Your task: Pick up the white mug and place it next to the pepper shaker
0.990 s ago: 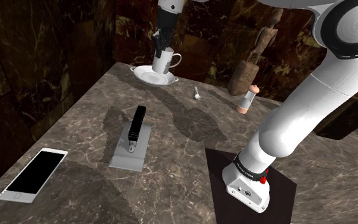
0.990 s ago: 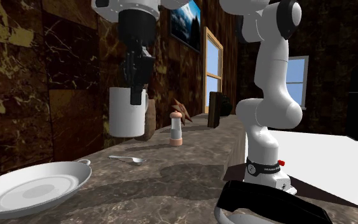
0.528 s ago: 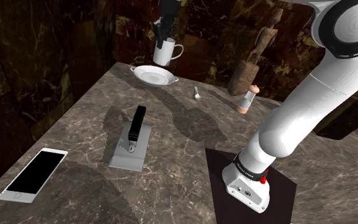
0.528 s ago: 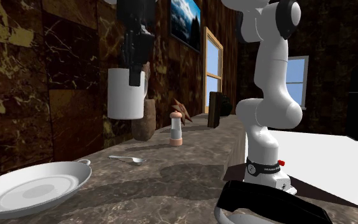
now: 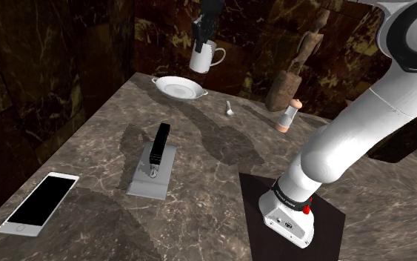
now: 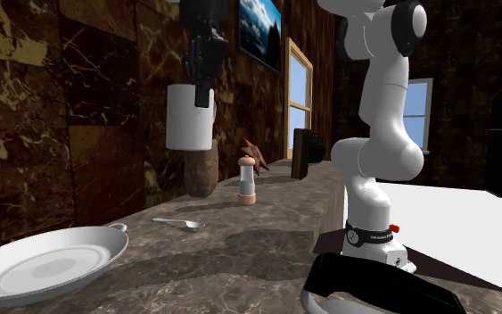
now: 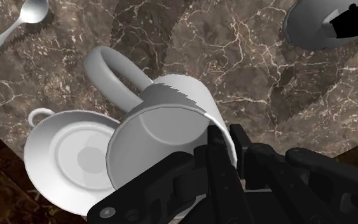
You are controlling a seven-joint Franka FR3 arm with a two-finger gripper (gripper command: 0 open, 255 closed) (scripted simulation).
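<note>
**R:** Log the scene, largest items first.

**T:** Dark veined marble-look table top [image 5: 221,148] carried everything. White dark-jointed Franka arm [image 5: 362,126] reached from lower right to top centre of the shoulder view. Shallow white two-handled plate [image 5: 178,89] sat bare, upper centre-left.

**R:** The mug?

**T:** Plain white handled mug [image 5: 203,58] hung in the air at top centre, above and slightly right of the plate. All-black two-finger gripper [image 7: 227,141] was clamped on the rim wall, one finger inside, one outside.

**R:** Change over the last second?

**T:** Mug had climbed higher over the plate and shifted rightward in both outside views. Lift judged finished, carry under way.

**R:** Remaining?

**T:** Small pale cylindrical pepper shaker [image 5: 288,116], pinkish at the base, stood well apart, right of centre. Little silver spoon [image 5: 229,110] lay between plate and shaker. Judged: continue rightward over the spoon, then lower beside the shaker.
</note>
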